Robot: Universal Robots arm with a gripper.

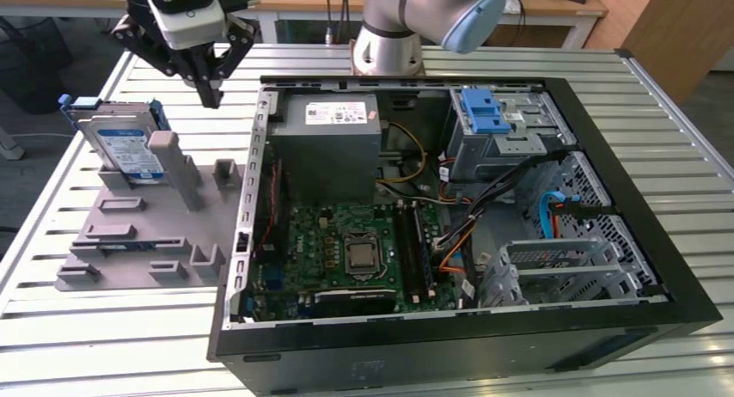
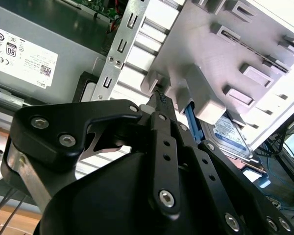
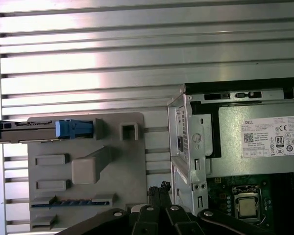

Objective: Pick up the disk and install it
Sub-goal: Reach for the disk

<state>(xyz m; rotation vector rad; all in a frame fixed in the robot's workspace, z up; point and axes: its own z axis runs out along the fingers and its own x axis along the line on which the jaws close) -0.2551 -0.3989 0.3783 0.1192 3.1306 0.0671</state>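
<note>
Disk (image 1: pixel 124 148), silver, white-and-blue label, blue-framed, upright in grey holder (image 1: pixel 137 234), gripper (image 1: pixel 210 96) clenched empty nearby

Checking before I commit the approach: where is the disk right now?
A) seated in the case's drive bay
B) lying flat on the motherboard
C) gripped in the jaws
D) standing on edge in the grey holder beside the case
D: the disk stands on edge in the grey holder outside the computer case, while the gripper hangs apart from it, jaws shut on nothing.
</note>
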